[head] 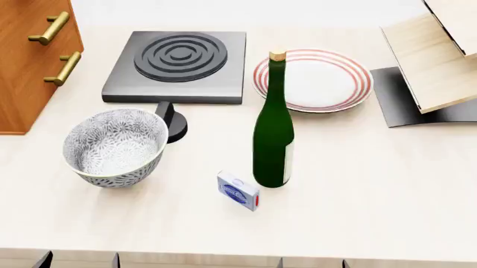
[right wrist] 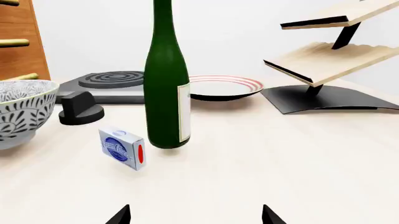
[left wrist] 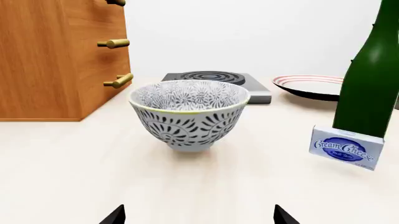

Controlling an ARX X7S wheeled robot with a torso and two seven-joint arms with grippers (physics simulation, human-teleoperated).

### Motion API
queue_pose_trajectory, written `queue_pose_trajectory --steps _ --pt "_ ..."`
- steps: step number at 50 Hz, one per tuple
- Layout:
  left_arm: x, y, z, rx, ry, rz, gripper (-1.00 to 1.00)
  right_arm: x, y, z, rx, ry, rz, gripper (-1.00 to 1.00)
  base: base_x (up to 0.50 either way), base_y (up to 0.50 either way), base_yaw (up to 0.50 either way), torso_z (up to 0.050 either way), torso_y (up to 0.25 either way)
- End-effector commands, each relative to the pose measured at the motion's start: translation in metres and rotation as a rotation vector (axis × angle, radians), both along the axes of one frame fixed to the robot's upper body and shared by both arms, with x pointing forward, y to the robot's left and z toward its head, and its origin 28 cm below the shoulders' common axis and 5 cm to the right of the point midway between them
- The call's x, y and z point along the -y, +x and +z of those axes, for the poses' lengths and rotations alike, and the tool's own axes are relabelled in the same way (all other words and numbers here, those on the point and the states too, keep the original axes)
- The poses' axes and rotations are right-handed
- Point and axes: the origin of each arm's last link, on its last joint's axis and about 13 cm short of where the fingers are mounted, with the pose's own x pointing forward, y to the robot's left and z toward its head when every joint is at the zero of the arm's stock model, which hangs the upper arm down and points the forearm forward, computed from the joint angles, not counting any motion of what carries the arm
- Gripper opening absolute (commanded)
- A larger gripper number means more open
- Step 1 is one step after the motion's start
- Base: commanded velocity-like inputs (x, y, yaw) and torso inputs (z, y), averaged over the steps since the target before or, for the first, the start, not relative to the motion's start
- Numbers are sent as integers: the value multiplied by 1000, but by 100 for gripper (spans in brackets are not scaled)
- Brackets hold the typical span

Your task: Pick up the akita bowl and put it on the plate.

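The akita bowl [head: 114, 146] stands upright at the counter's left, white with a dense grey-black floral pattern; the left wrist view shows the bowl [left wrist: 188, 113] straight ahead, and the right wrist view shows part of the bowl [right wrist: 18, 112] at the edge. The plate [head: 320, 78], white with thin red rings, lies at the back right behind the green bottle; the same plate [left wrist: 309, 86] [right wrist: 224, 86] appears in both wrist views. My left gripper [left wrist: 198, 217] is open, well short of the bowl, nothing between its tips. My right gripper [right wrist: 195, 215] is open too, facing the bottle.
A tall green bottle [head: 273, 139] stands between bowl and plate, with a cream cheese box [head: 238, 191] at its foot. A dark stove burner [head: 177, 64] with a black knob [head: 171, 121] sits behind the bowl. A wooden drawer cabinet [head: 33, 56] is at left, a wooden rack [head: 436, 56] at right.
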Motion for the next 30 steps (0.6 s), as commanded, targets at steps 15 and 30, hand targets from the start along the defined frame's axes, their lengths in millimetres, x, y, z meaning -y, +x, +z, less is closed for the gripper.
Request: queue_pose_trajectory --steps 15,30 --pt "3 7 3 2 -9 -12 100 -4 5 -4 23 -41 -10 100 0 0 0 0 0" --pt "2 8 20 57 14 -12 100 -4 10 11 62 -62 -7 100 0 0 0 0 0"
